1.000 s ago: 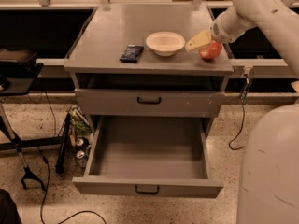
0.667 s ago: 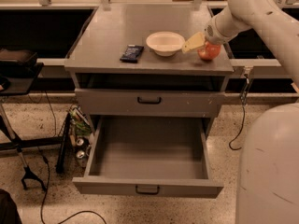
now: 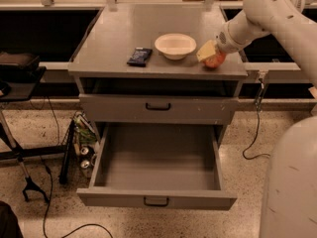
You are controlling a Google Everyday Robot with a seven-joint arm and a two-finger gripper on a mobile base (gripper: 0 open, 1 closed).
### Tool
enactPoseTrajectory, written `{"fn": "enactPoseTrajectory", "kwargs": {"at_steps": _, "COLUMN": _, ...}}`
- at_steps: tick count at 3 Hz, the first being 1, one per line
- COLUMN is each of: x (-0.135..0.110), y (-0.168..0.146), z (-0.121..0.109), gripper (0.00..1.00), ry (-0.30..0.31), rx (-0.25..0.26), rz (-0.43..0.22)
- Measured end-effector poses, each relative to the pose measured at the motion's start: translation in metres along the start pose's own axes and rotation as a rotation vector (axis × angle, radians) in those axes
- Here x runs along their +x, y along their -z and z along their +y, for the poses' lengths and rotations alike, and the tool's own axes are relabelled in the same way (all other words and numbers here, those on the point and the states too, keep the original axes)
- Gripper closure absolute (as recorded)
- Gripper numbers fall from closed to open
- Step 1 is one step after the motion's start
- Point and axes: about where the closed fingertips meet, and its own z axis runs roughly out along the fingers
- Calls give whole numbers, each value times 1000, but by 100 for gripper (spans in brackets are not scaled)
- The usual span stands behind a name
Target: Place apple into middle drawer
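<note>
Camera view: my gripper [image 3: 210, 54] sits low over the right front corner of the cabinet top [image 3: 129, 29], right against the apple [image 3: 217, 62]. The pale arm [image 3: 257, 19] reaches down to it from the upper right. I cannot tell from here whether the gripper has closed on the fruit or merely rests on it. The apple, red-orange, lies on the top near the right edge and close to the front edge, partly hidden under the yellowish tip of the gripper.

The bowl [image 3: 175, 45], cream and shallow, stands just to the apple's left, apart from it, near the middle of the front half. All I see in it is its own pale inside. A dark packet [image 3: 139, 56] lies flat to the left of the bowl, close to the front edge.

Below the top a dark open slot runs the width of the cabinet. Under it the upper drawer [image 3: 198, 109] is pushed in, black handle at its centre.

The middle drawer [image 3: 153, 157] of the cabinet is pulled well out toward me. It shows only its grey floor and walls, and the apple is not in it.

On the speckled floor at the cabinet's left side, cans [image 3: 85, 155] lie among loose clutter. A black cable [image 3: 252, 138] hangs at the right. The robot's white body [image 3: 292, 182] fills the lower right corner.
</note>
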Motion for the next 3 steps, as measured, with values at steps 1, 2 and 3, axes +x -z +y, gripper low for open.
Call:
{"fn": "enactPoseTrajectory", "kwargs": {"at_steps": 1, "x": 13, "y": 20, "z": 10, "gripper": 89, "ry": 7, "rx": -16, "rz": -7}}
{"fn": "enactPoseTrajectory", "kwargs": {"at_steps": 2, "x": 26, "y": 53, "z": 26, "gripper": 100, "ry": 11, "rx": -39, "rz": -56}}
{"fn": "enactPoseTrajectory", "kwargs": {"at_steps": 3, "x": 47, "y": 88, "z": 52, "gripper": 100, "ry": 34, "rx": -79, "rz": -115}}
